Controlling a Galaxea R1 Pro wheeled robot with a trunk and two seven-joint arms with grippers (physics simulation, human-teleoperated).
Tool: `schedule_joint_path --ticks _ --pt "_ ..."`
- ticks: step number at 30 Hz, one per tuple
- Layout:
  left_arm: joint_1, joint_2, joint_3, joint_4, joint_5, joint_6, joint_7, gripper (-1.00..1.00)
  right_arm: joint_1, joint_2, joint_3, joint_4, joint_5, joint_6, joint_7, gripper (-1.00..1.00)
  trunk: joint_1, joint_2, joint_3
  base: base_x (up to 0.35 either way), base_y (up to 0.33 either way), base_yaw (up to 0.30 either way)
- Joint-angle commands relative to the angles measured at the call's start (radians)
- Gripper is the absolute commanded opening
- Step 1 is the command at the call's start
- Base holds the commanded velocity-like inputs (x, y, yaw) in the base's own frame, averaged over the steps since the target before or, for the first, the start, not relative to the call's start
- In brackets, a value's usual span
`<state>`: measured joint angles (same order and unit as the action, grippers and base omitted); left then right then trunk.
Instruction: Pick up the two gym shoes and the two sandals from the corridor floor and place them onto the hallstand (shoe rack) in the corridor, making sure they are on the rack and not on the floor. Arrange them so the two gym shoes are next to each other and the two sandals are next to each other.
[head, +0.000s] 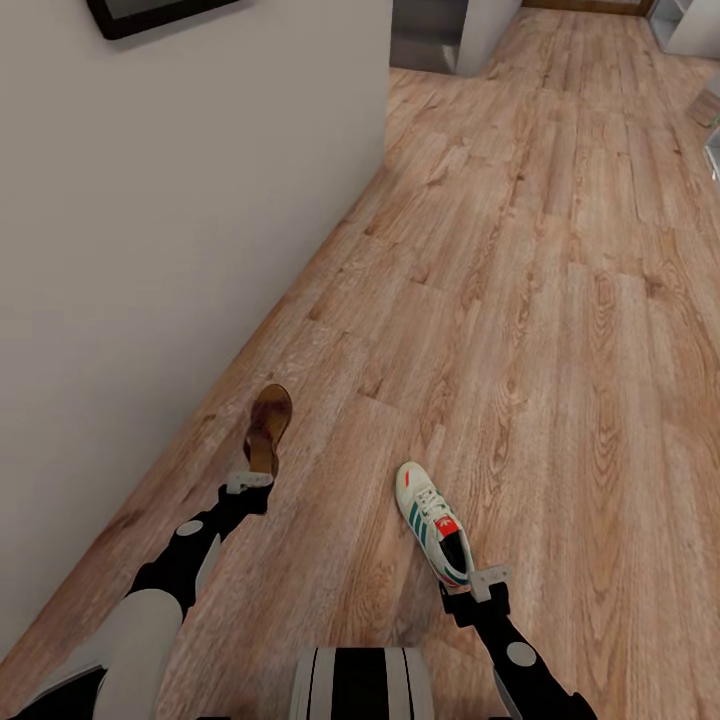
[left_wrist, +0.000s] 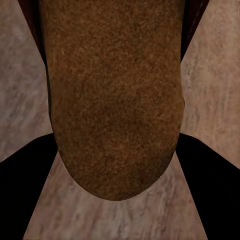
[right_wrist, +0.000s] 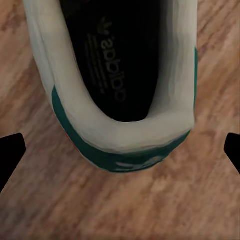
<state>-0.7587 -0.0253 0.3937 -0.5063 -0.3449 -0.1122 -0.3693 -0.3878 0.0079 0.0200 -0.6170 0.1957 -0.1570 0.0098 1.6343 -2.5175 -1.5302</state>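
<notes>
A brown sandal sits close to the wall, its heel at my left gripper. In the left wrist view the sandal lies between the dark fingers, which press on its two sides, so the gripper is shut on it. A white gym shoe with green stripes and a red-orange patch lies on the corridor floor. My right gripper is at its heel. The right wrist view has the shoe's heel between widely spread fingertips that do not touch it. The hallstand is out of view.
A plain pale wall runs along the left, with a dark frame high on it. A grey block stands at the corridor's far end and white furniture at the far right. My trunk is at the near edge.
</notes>
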Motion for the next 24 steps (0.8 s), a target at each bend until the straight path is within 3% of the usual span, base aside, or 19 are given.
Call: schedule_joint_path --ticks 1,24 --pt "-0.001 -0.001 0.008 0.000 -0.011 -0.004 -0.005 -1.00 0.000 0.000 -0.002 0.000 0.007 -0.003 0.001 1.00 0.000 0.000 -0.001 0.056 0.000 0.000" --pt "-0.001 -0.001 0.009 0.000 -0.009 -0.003 -0.004 -1.00 0.000 0.000 -0.002 0.000 0.007 -0.003 0.001 1.00 0.000 0.000 -0.001 0.056 0.000 0.000"
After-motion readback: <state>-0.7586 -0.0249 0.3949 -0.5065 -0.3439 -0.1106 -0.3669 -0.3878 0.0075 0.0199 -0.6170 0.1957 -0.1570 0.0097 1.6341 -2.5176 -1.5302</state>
